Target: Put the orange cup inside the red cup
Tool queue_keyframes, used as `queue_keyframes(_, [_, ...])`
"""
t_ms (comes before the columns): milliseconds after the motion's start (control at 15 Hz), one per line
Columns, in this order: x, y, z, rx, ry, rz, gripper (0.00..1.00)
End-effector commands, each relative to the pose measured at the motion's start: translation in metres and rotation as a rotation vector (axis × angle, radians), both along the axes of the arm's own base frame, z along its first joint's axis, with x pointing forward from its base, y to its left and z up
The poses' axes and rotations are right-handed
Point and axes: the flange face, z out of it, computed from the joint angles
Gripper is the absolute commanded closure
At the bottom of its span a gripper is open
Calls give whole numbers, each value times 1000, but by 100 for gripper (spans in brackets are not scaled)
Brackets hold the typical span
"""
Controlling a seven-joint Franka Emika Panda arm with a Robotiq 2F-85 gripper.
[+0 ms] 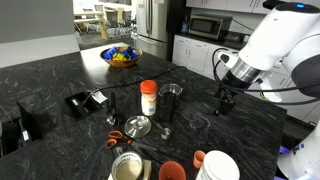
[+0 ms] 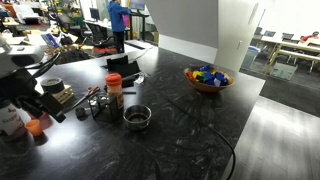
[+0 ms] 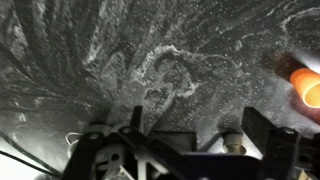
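Note:
The orange cup (image 1: 199, 158) stands at the near edge of the dark marbled counter, against the large white tub (image 1: 219, 167). The red cup (image 1: 172, 171) stands just beside it, a little apart. In an exterior view an orange cup shape (image 2: 35, 127) shows at the far left; I cannot tell which cup it is. My gripper (image 1: 228, 102) hangs some way above the counter, well away from both cups, open and empty. In the wrist view its fingers (image 3: 197, 125) spread over bare counter, with a blurred orange rim (image 3: 305, 86) at the right edge.
A white bottle with an orange cap (image 1: 148, 97) and a metal pot (image 1: 171, 98) stand mid-counter, with a metal lid (image 1: 138, 126) and a tin (image 1: 128, 167) nearer. A bowl of coloured items (image 1: 120, 56) sits at the back. Black items (image 1: 86, 101) lie beside them.

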Motion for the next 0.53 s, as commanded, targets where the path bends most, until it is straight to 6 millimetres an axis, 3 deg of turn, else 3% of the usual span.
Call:
queue_keyframes(0, [21, 34, -17, 84, -35, 169, 0])
queue_keyframes(267, [31, 61, -43, 173, -22, 372, 0])
queue_keyframes(400, [38, 58, -47, 213, 0, 446, 0])
queue_keyframes(467, [29, 60, -50, 179, 0, 382, 0])
